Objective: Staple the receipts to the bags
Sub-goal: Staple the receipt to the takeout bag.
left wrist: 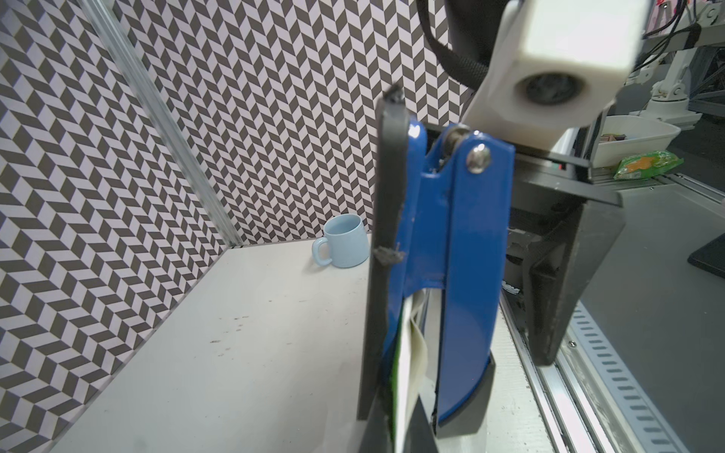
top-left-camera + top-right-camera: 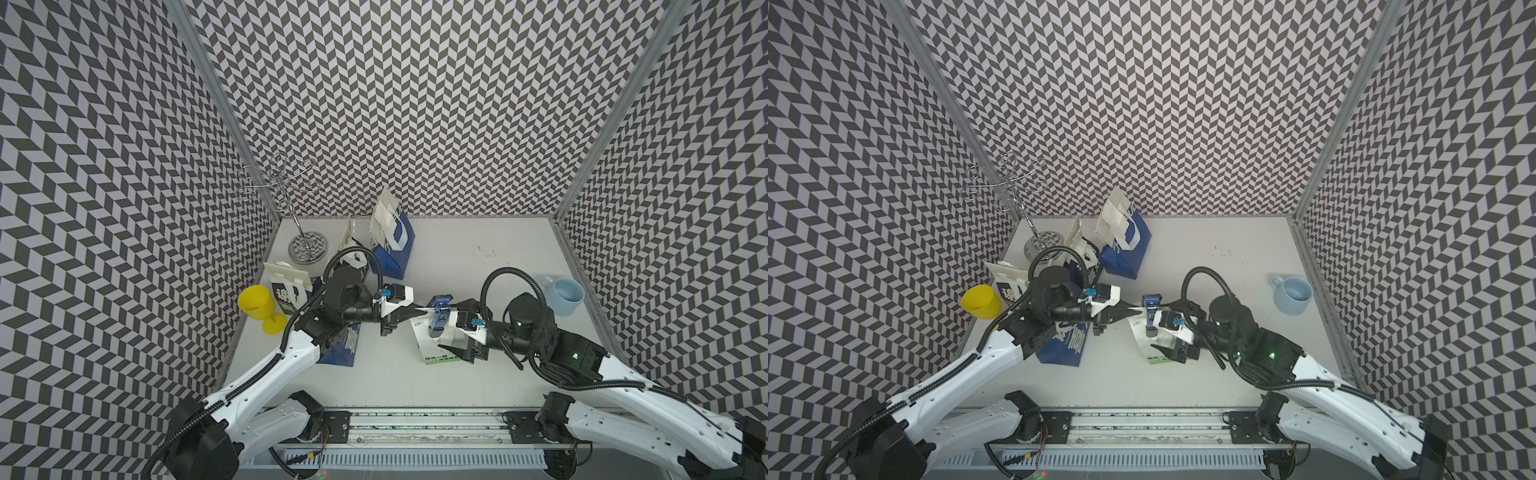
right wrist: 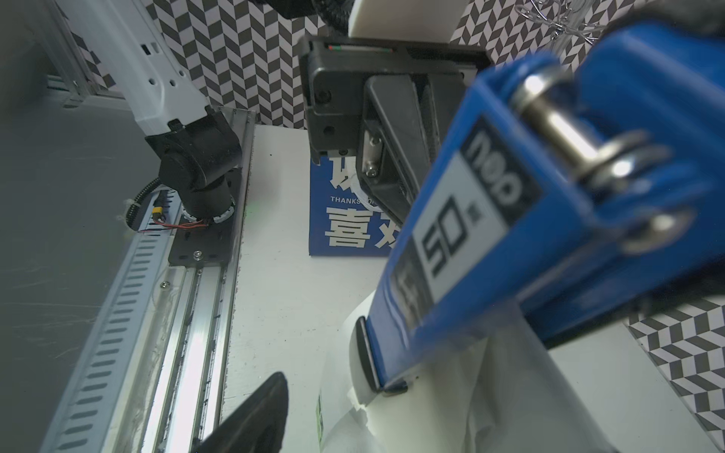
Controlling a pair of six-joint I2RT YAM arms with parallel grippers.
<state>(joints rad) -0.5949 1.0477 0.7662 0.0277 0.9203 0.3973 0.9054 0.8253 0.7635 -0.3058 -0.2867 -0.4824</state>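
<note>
Jaws of the left gripper [image 2: 417,311] are shut tight, pinching the green bag [image 2: 430,351] and a receipt [image 1: 416,353] mid-table. The right gripper [image 2: 449,326] gapes wide around the blue stapler [image 2: 439,318], whose mouth sits over that bag. The stapler says "50". A blue bag [image 3: 345,235] says "THANKS".

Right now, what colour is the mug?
Pale blue; the mug shows best in the left wrist view.

The stapler [image 3: 549,219] carries a grey label [image 3: 451,235] with a bold "50"; the logo on the black patch beside it is too blurred to read. The blue bag standing upright [image 3: 341,235] shows "THANKS" and a large white "喜". Another standing blue bag [image 2: 286,297] shows "谢". The green bag [image 2: 424,345] shows "CO" near its top; the print on its green strip is too small to read.
</note>
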